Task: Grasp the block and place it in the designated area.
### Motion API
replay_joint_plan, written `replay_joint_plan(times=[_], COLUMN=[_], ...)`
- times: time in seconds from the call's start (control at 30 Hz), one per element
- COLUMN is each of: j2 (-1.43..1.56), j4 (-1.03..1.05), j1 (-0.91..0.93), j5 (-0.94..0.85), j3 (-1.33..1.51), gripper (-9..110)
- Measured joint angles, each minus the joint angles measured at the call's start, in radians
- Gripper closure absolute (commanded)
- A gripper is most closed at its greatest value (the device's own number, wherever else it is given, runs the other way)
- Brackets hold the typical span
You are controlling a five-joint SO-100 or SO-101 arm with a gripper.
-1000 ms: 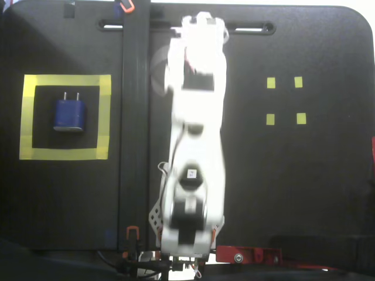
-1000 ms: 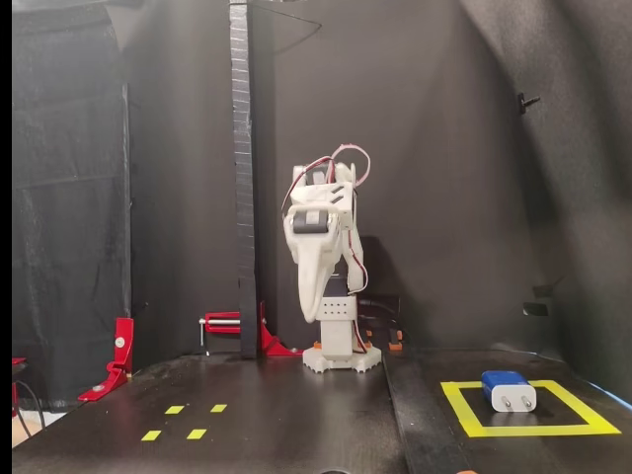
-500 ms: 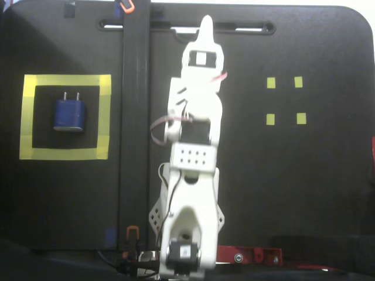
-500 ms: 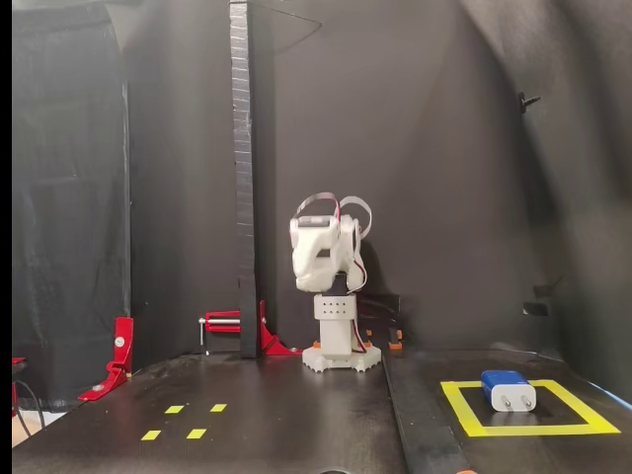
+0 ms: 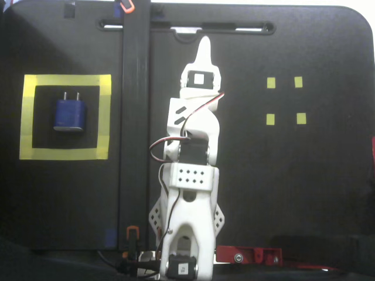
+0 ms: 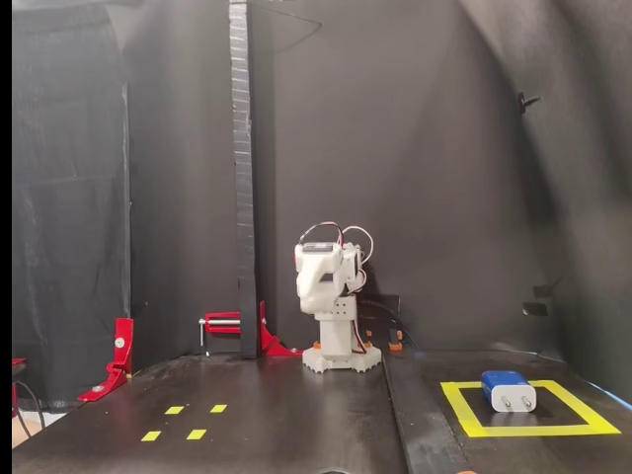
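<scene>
The dark-blue block point(image 5: 70, 113) lies flat inside the designated area, a large square frame of yellow tape point(image 5: 67, 80) at the left of the overhead fixed view, its two silver prongs pointing to the top of that picture. In the side fixed view the block point(image 6: 508, 389) sits within the frame point(image 6: 533, 431) at the right front. My white arm is folded low over its base in the middle of the table. The gripper point(image 5: 204, 48) tapers to a single point, shut and holding nothing, far from the block. From the side the gripper point(image 6: 316, 296) faces the camera.
Four small yellow tape squares point(image 5: 285, 100) mark the other side of the table, seen at the front left from the side point(image 6: 184, 422). A black upright post point(image 6: 242, 178) stands behind and left of the arm in the side view; a dark strip lies between arm and frame. Red clamps point(image 6: 118, 355) hold the table's edge.
The arm has folded down and drawn back toward its base, dropping lower in the side view. The block has stayed put inside the yellow frame.
</scene>
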Motion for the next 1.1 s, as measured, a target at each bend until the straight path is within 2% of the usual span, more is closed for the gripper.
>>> replay_joint_plan(times=[0.23, 0.47, 0.83, 1.1], j2=[0.101, 0.112, 0.115, 0.115], j4=[0.252, 0.394, 0.514, 0.523], j1=[0.0, -0.011, -0.032, -0.049], j5=[-0.021, -0.044, -0.051, -0.051], j3=[0.0, 0.0, 0.0, 0.0], gripper=[101, 101, 101, 101])
